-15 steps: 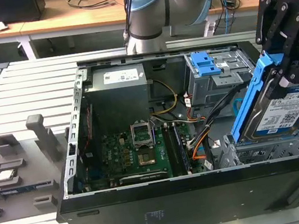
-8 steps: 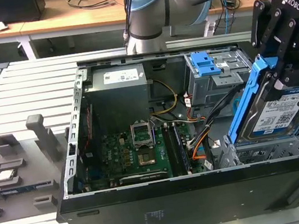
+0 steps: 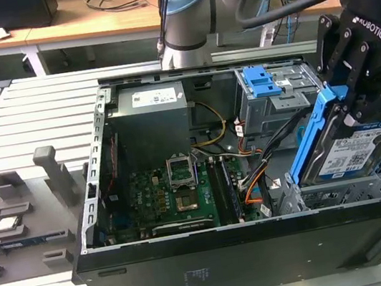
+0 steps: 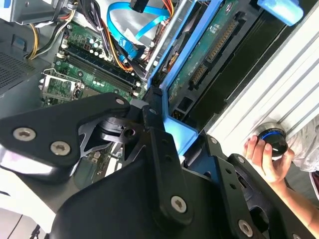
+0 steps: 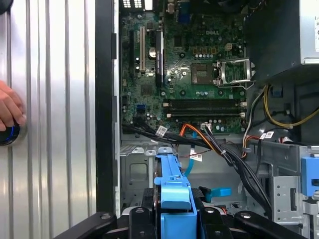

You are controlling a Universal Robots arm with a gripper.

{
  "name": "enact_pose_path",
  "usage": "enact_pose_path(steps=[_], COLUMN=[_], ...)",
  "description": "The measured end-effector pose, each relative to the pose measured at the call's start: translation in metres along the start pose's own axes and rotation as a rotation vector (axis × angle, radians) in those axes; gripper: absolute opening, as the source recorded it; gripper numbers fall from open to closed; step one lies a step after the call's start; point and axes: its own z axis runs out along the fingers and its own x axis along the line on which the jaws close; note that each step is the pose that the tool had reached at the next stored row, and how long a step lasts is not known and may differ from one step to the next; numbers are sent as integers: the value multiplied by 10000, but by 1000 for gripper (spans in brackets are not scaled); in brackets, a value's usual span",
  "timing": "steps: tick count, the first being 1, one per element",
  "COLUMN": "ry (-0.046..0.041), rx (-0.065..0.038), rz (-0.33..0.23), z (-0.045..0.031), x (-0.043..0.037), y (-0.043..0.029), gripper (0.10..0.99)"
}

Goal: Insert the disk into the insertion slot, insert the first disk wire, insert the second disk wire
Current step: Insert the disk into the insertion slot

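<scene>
Where the fingers close: the fingers (image 5: 141, 217) clamp the upper end of the blue carrier (image 3: 312, 135), one on each side.
Gripper: the gripper (image 3: 349, 99) holds the load at the exterior view's right, above the open case.
Disk: the disk (image 3: 349, 155) hangs tilted with its label facing outward. Its lower edge is at the mouth of the bay, not seated; contact cannot be told.
Insertion slot: the insertion slot (image 3: 307, 201) lies directly below the disk, with its bay open.
First disk wire: the first disk wire (image 5: 192, 130) lies loose between the motherboard (image 5: 189, 74) and the slot.
Second disk wire: the second disk wire (image 4: 127, 21) curls just beside the carrier, unplugged from the disk.
Black cable bundle: the black cable bundle (image 5: 234, 160) crosses near the bay's mouth.
Risk, jamming: the tilt probably sets a carrier corner against the cage wall, so the disk would wedge.
Risk, pinching: loose wires near the mouth could be trapped under the descending disk.
Risk, slip: the grip is on plastic at one end, so a side load may twist the disk.
Person's hand: the hand (image 4: 263, 157) rests on a round knob (image 4: 273, 141) on the table, well apart from the case.
</scene>
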Motion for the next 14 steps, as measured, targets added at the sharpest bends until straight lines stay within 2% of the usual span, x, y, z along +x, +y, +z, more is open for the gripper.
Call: enact_pose_path(steps=[14], ry=[1], rx=[1], rz=[-21], z=[303], x=[-1], y=[-12], gripper=[373])
